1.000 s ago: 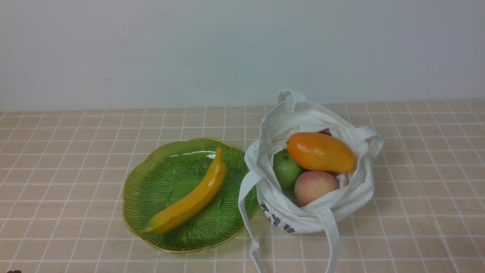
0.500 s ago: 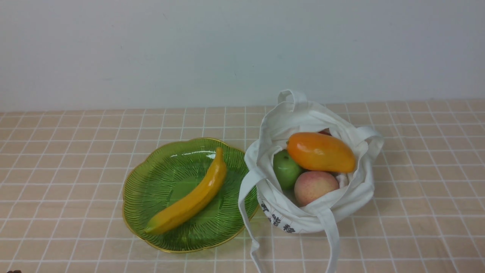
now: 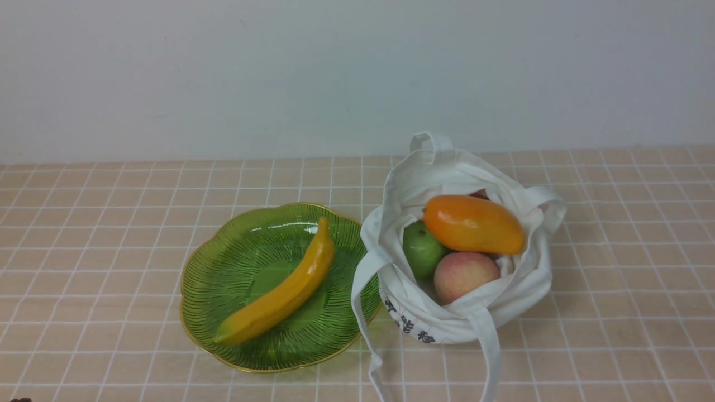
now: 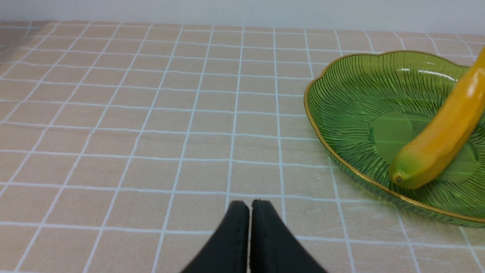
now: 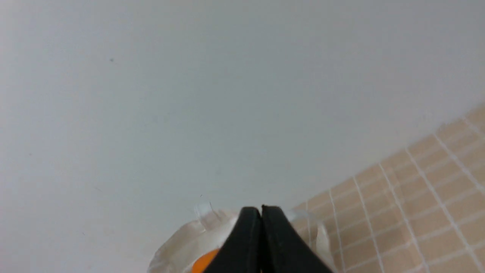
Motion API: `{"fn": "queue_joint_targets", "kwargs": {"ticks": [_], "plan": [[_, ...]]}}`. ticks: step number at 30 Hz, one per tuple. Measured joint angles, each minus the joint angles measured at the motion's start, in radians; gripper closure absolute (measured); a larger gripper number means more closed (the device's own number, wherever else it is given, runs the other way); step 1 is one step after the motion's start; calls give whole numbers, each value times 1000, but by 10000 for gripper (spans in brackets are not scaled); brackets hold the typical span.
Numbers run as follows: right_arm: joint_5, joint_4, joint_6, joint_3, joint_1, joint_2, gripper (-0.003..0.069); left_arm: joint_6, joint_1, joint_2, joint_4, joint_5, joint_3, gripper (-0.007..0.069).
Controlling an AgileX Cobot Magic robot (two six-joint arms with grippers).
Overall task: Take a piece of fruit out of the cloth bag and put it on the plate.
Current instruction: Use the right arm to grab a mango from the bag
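- Front view shows nothing moved over the last second: fruit, bag and plate lie exactly as before and no arm has entered, but the right gripper is rising and turning, so I judge the reach for the fruit has begun.
- Left gripper [image 4: 249,203] hangs low over the bare tabletop [image 3: 111,223], beside the plate; its black jaws are pressed together on nothing.
- Right gripper [image 5: 261,207] is likewise clenched and empty, aimed past a blurred white shape with an orange patch, probably the bag and mango.
- Two limp strap handles [image 3: 491,357] trail off the near edge.
- Plate [image 3: 234,251]: translucent green, finely ribbed, with a scalloped gold rim. A smooth, long, curved banana [image 3: 279,290] lies slantwise across it, leaving open room either side.
- Cloth bag [image 3: 447,324], just beside the plate and overlapping its rim: soft, creased white fabric slumped open, with dark printed characters on its near side.
- Mango [image 3: 473,224], the task's fruit, is still in the bag, lying on top. It is glossy, orange-yellow and oblong, resting on a matte pinkish peach [image 3: 465,275] and a green fruit [image 3: 423,249].
- Its slick, rounded skin likely calls for a grip across the middle.
- Farthest back is a plain pale wall [image 3: 335,72].
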Motion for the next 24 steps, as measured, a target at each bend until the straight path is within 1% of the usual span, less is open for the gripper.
{"fn": "queue_joint_targets", "kwargs": {"ticks": [1, 4, 5, 6, 9, 10, 11, 12, 13, 14, 15, 16, 18, 21, 24], "plan": [[57, -42, -19, -58, 0, 44, 673, 0, 0, 0, 0, 0, 0, 632], [238, -116, -29, -180, 0, 190, 673, 0, 0, 0, 0, 0, 0, 632], [335, -142, -31, -228, 0, 290, 673, 0, 0, 0, 0, 0, 0, 632], [408, -153, -36, -260, 0, 351, 673, 0, 0, 0, 0, 0, 0, 632], [531, -154, -84, -319, 0, 540, 673, 0, 0, 0, 0, 0, 0, 632], [551, -130, -117, -333, 0, 595, 673, 0, 0, 0, 0, 0, 0, 632], [570, -69, -198, -356, 0, 684, 671, 0, 0, 0, 0, 0, 0, 632], [571, -57, -225, -359, 0, 708, 671, 0, 0, 0, 0, 0, 0, 632], [577, -7, -271, -372, 0, 742, 669, 0, 0, 0, 0, 0, 0, 632], [584, 110, -418, -403, 5, 841, 667, 0, 0, 0, 0, 0, 0, 632], [584, 126, -418, -403, 5, 852, 666, 0, 0, 0, 0, 0, 0, 632], [585, 261, -578, -443, 31, 942, 661, 0, 0, 0, 0, 0, 0, 632], [585, 366, -680, -485, 66, 1015, 648, 0, 0, 0, 0, 0, 0, 632], [579, 422, -757, -568, 128, 1121, 622, 0, 0, 0, 0, 0, 0, 632], [552, 398, -763, -686, 204, 1228, 582, 0, 0, 0, 0, 0, 0, 632]]}}
